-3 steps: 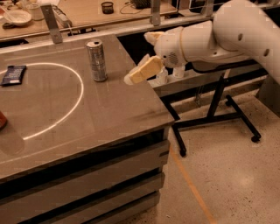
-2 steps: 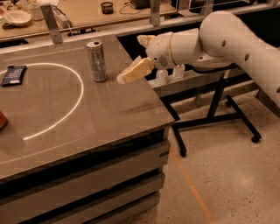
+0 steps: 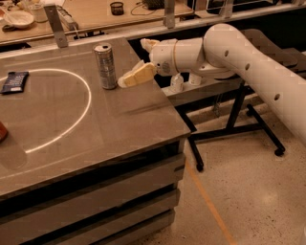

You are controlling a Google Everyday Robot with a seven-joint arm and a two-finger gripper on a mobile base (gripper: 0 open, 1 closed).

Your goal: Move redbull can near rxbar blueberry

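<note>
On the table (image 3: 134, 119), seen from the one camera, the reach is the step in hand. The can (image 3: 105, 66) stands upright near the far edge, not yet gripped. The gripper (image 3: 128, 80) hovers just beside it at its 4 o'clock, on the white arm (image 3: 239, 52) coming in from 3 o'clock. The gripper is spread wide open, as you can tell from this angle.

The bar (image 3: 14, 82) lies flat at the can's 9 o'clock, well apart, by the left edge. By my judgement, you next need to close around the can's middle, then carry it left across the white arc (image 3: 83, 110).

Beyond, at 12 o'clock, a counter holds a bowl (image 3: 18, 19) and a dark cup (image 3: 116, 7). A black stand (image 3: 239, 119) sits on the speckled floor (image 3: 248, 201).
</note>
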